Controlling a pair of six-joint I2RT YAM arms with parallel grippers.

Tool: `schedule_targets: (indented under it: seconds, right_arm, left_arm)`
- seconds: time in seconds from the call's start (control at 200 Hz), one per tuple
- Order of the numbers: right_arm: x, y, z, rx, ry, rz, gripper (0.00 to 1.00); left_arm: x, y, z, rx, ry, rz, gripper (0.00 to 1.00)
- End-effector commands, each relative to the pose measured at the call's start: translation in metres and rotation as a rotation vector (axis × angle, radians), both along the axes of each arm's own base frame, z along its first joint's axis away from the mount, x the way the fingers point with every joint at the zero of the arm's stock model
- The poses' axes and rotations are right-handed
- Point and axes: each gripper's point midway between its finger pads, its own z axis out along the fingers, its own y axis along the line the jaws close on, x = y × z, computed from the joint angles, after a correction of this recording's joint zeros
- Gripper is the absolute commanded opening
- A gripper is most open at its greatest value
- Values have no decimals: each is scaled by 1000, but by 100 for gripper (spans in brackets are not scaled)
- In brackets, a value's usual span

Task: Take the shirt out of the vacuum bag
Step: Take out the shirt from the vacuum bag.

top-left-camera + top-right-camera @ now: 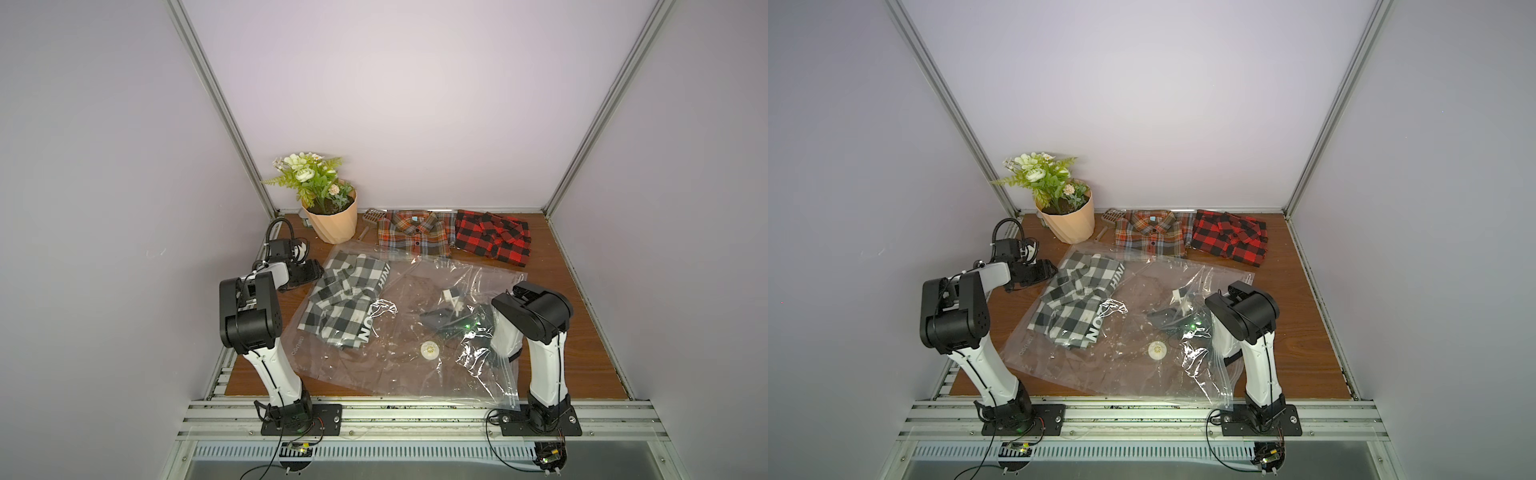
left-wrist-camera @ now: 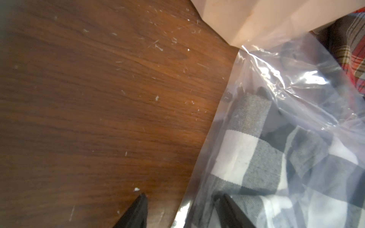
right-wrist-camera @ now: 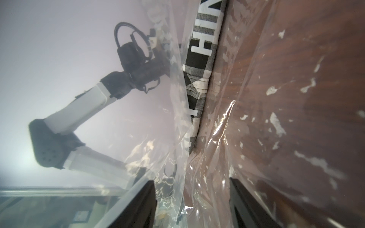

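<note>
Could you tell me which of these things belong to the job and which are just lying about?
Job: vacuum bag, black-and-white checked shirt inside it.
Lying about: potted plant, orange plaid shirt, red-and-black plaid shirt, slotted metal tool.

I read white letters "HIN" and "NO" on the black band (image 1: pixel 368 328) of the checked shirt (image 1: pixel 340 303) inside the vacuum bag (image 1: pixel 399 374).

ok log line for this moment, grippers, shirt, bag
shirt: inside vacuum bag, not out | left gripper: open, straddling bag edge beside shirt | right gripper: open, under bag film
</note>
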Motion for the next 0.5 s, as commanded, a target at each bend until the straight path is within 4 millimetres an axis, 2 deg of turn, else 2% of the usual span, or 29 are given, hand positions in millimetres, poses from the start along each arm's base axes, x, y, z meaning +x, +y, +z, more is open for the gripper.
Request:
schedule_targets:
  seconds: [0.0, 0.15, 0.31, 0.4, 0.495]
  right_arm:
    - [-12, -8, -34, -108, 55, -6, 64]
    - [-11, -7, -32, -109, 48, -6, 64]
    - [-11, -6, -30, -104, 43, 1, 64]
    - [-11, -6, -30, -102, 42, 2, 64]
    - [-10, -5, -28, -96, 37, 3, 64]
  left_arm:
    - [-7, -14, -7, -63, 33, -64, 60]
    - [-17, -35, -12, -185, 68, -119, 59]
    - [-31, -36, -24, -191, 109, -109, 56]
    - [-34, -38, -26, -205, 114, -111, 51]
    - [-34, -37, -24, -203, 115, -106, 40]
